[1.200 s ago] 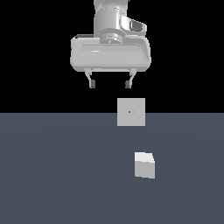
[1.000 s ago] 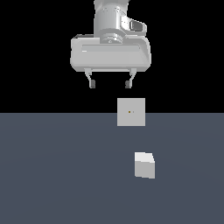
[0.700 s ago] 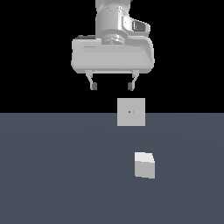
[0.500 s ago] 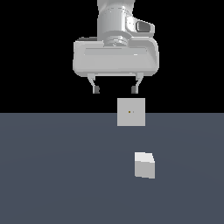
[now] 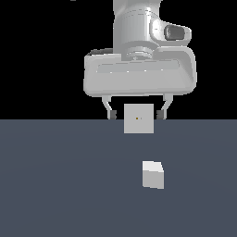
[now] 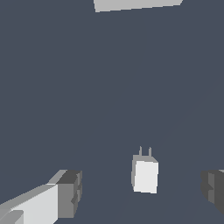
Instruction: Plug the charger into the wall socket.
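floor [image 5: 55,185]: dark slate, bare around both parts | gripper [image 5: 135,114]: hangs above the floor, jaws spread wide, holding nothing | wall socket [image 5: 138,118]: upright, orange dot centred | charger [image 5: 152,174]: lies on the floor, apart from the socket, two prongs [image 6: 145,151] showing in the wrist view

— Item listed?
— Glossy white-grey cylindrical robot arm [image 5: 136,28], ended by a broad rounded white hand housing [image 5: 139,74].
— Fittings recorded?
— Two slim grey fingers [image 5: 109,110], dark-padded; one dark oval recess is noted.
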`<act>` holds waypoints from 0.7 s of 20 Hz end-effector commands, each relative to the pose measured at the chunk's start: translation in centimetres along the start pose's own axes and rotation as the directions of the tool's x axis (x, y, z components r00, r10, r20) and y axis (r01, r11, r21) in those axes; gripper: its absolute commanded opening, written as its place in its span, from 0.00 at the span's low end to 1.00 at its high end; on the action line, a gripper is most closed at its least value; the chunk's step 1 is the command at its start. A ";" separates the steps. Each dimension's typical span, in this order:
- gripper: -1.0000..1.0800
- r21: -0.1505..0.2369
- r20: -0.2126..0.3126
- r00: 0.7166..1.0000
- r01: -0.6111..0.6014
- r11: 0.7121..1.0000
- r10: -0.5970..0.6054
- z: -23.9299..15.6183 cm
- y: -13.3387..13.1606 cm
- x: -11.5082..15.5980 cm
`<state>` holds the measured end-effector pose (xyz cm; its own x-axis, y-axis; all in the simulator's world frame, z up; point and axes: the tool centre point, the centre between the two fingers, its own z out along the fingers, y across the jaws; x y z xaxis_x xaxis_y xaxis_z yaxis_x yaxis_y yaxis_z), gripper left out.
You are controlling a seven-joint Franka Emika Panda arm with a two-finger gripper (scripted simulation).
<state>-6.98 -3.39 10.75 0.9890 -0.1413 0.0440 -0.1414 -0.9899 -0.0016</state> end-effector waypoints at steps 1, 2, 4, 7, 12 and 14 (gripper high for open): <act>0.96 -0.002 -0.008 1.000 -0.025 1.000 0.025 1.1 0.8 -1.1; 0.96 -0.003 -0.010 0.999 -0.033 0.999 0.033 1.5 1.0 -1.5; 0.96 -0.004 -0.015 0.999 -0.049 0.999 0.049 2.3 1.5 -2.2; 0.96 -0.005 -0.020 0.998 -0.067 0.998 0.067 3.2 2.0 -3.0; 0.96 -0.006 -0.026 0.996 -0.085 0.996 0.085 4.1 2.5 -3.7; 0.96 -0.006 -0.027 0.996 -0.088 0.996 0.088 4.3 2.6 -3.8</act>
<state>-10.85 -5.37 6.45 0.9720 -0.2247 0.0685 -0.2252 -0.9743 0.0010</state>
